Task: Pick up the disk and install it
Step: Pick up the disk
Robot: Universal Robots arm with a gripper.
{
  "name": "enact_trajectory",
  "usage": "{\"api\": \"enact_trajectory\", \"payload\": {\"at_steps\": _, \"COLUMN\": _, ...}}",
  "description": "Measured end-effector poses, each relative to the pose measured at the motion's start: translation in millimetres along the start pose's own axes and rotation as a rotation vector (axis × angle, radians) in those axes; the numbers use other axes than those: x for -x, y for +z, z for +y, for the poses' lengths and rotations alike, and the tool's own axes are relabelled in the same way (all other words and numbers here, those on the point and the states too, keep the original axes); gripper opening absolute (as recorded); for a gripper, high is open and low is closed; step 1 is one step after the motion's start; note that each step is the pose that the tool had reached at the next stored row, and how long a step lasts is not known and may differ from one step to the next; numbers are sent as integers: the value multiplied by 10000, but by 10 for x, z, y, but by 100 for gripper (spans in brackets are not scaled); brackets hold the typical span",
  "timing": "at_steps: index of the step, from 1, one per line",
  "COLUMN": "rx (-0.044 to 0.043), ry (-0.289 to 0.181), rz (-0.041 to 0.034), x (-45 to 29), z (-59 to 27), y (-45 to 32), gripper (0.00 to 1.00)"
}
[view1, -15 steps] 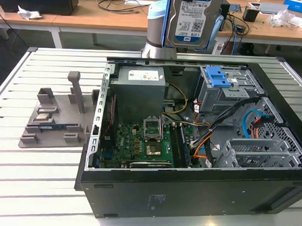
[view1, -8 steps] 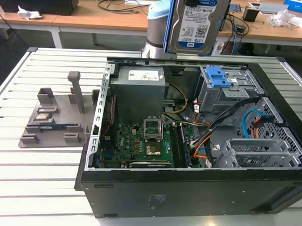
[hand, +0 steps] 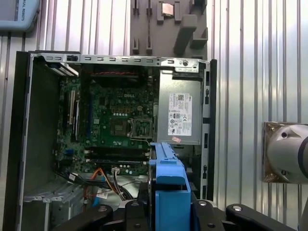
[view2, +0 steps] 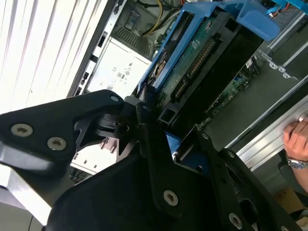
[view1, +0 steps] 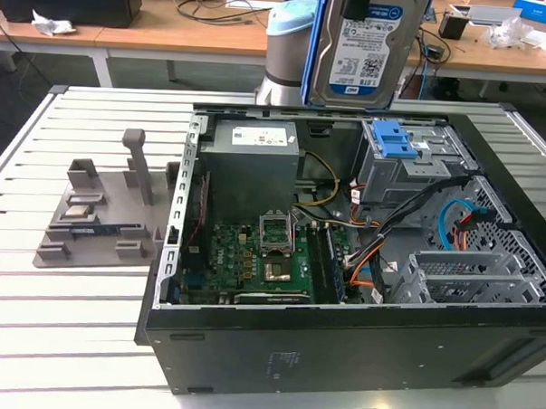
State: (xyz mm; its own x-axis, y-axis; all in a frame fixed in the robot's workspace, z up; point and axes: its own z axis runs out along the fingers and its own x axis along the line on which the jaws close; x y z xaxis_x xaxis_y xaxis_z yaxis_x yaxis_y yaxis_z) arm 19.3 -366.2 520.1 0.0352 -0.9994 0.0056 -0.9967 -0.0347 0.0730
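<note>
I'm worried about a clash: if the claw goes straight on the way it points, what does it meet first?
Likely the metal cage with the blue latch on top. The claw, shut on the disk, points down over the open case, so the disk's lower edge would arrive first. Depth is unclear.

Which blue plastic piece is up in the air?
The rails on the disk, held by the gripper above the case; the blue latch sits on the metal cage.

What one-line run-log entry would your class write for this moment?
gripper: shut on disk | disk: held in air over open computer case, label facing exterior view | installed: not yet
</note>
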Motion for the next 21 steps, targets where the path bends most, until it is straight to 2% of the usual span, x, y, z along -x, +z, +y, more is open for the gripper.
{"api": "enact_trajectory", "payload": {"at_steps": 9, "rx": 15, "ry": 8, "rz": -1, "x": -253, "z": -33, "y": 11, "gripper": 37}}
{"api": "enact_trajectory", "payload": {"at_steps": 13, "rx": 17, "ry": 10, "rz": -1, "x": -396, "z": -36, "y": 18, "gripper": 37}}
{"api": "enact_trajectory", "payload": {"at_steps": 16, "rx": 18, "ry": 15, "rz": -4, "x": -562, "z": -35, "y": 33, "gripper": 37}}
{"api": "enact_trajectory", "payload": {"at_steps": 19, "rx": 17, "ry": 90, "rz": -43, "x": -626, "z": -33, "y": 44, "gripper": 37}}
{"api": "enact_trajectory", "payload": {"at_steps": 21, "rx": 15, "ry": 209, "rz": -78, "x": -638, "z": -33, "y": 51, "gripper": 37}}
